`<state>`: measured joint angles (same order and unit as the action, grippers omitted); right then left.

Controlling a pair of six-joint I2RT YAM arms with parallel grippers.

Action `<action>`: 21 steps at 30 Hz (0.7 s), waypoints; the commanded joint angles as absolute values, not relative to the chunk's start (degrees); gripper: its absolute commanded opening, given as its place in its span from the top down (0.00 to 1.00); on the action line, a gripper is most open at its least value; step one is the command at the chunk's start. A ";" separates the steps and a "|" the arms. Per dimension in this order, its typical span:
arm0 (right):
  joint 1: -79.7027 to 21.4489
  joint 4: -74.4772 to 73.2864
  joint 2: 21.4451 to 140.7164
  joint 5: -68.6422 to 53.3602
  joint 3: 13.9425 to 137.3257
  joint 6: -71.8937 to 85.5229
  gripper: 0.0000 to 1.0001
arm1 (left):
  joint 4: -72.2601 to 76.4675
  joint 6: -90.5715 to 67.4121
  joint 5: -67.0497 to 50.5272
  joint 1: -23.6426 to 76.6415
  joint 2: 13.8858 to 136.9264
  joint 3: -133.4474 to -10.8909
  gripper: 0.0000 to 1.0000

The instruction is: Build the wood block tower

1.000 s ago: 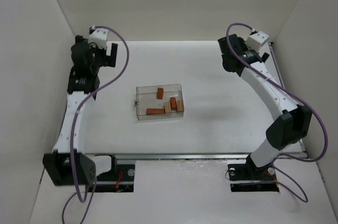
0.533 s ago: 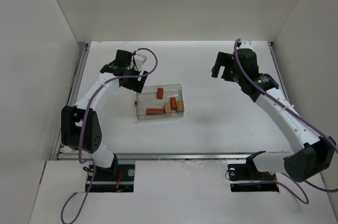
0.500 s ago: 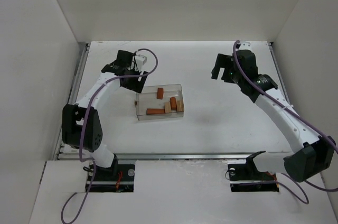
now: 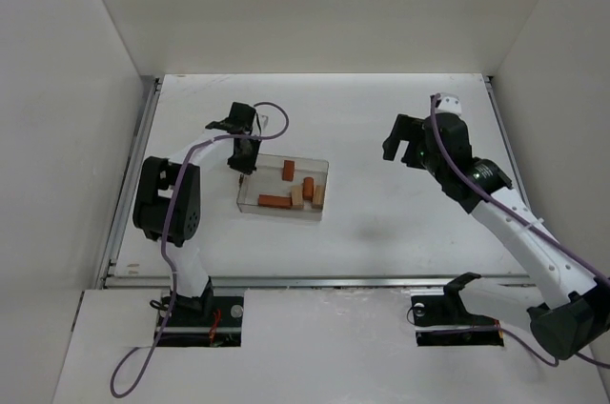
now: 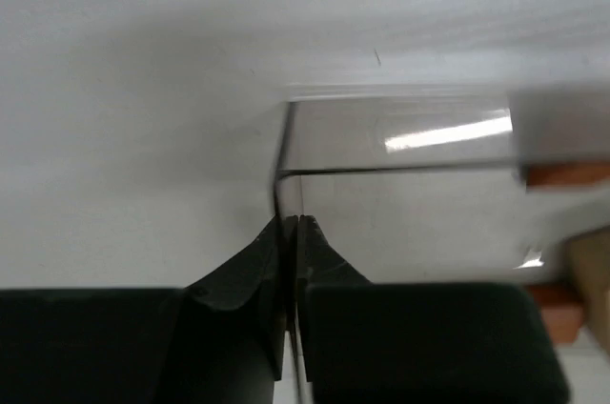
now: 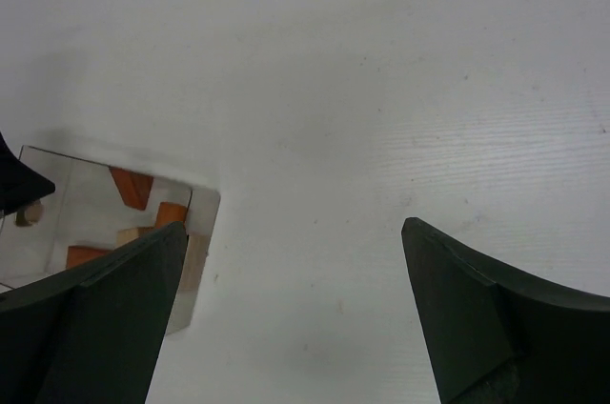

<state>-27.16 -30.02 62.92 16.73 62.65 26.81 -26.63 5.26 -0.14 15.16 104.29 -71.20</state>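
**Left gripper pinching the wall of the clear box.**
Its jaws are nipped onto the thin left wall. The right gripper hangs with jaws wide and empty. 5 blocks lie loose inside, so probably tip slowly to spill them onto the bench unscattered.

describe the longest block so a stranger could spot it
Find the clear plastic box near the middle of the white table. Along its wall nearest the arm bases lies a reddish-brown bar. It is the longest piece inside; the other reddish blocks are short, and the tan blocks are paler.
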 commanded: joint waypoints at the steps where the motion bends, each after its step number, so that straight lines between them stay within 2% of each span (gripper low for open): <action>1: -28.39 -28.92 60.74 19.07 61.18 29.00 0.00 | -25.49 4.39 3.07 15.12 105.99 -73.30 1.00; 5: -29.53 -29.53 59.41 19.60 60.64 29.62 0.00 | -24.26 3.78 9.38 15.12 104.69 -76.81 1.00; 10: -30.15 -29.53 59.41 20.12 61.79 29.62 0.00 | -21.72 9.21 26.84 15.64 102.22 -88.12 1.00; 13: -30.76 -28.92 60.03 20.65 62.31 30.15 0.00 | -16.46 14.39 37.82 17.22 100.73 -90.09 1.00; 17: -31.99 -27.34 60.03 20.65 62.31 30.76 0.00 | -4.69 27.57 49.53 21.52 98.09 -86.33 1.00; 20: -31.99 -26.72 60.55 20.04 62.31 31.29 0.00 | 16.01 47.75 57.97 23.63 97.56 -79.31 1.00; 21: -32.60 -26.72 60.56 19.52 62.31 31.29 0.00 | 32.01 54.86 59.23 25.12 97.56 -73.36 1.00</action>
<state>-31.55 -29.56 60.47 19.51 60.84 30.28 2.90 32.86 45.69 22.44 100.20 -81.21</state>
